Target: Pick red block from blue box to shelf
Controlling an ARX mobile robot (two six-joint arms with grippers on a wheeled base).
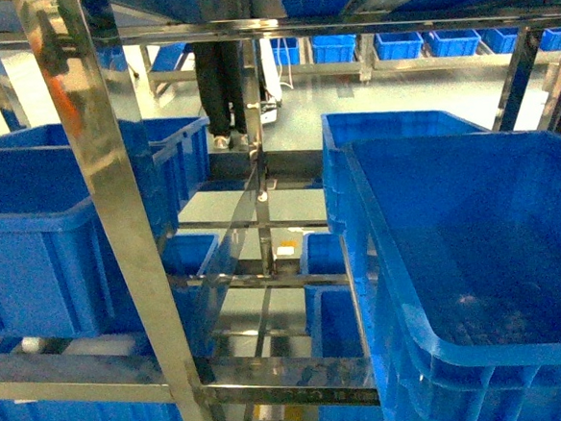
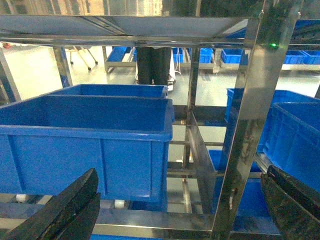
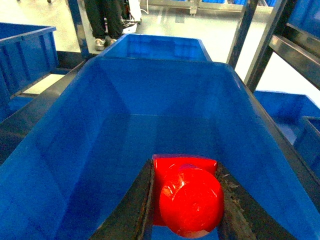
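Edges: the blue box (image 3: 75, 165) is seen from the right wrist view with smooth walls sloping inward to a flat floor; its thin rim (image 1: 392, 289) is seen in the head view at the right.
Open room: the box floor ahead of the block is bare up to the far wall.
Red block (image 3: 187, 192): it is held up in front of the blue box, stud toward the camera.
Right tool (image 3: 186, 210): its two dark fingers (image 3: 132, 210) are pressed against either side of the red block.
Left tool (image 2: 165, 215): its fingers are spread wide, nothing between them, in front of the shelf (image 2: 250, 115).
Surroundings: blue crates (image 2: 85, 145) are set on the shelf tiers.
In the way: a steel upright post (image 1: 116, 203) stands close in the head view; a person's legs (image 1: 220, 89) are seen beyond the shelf.
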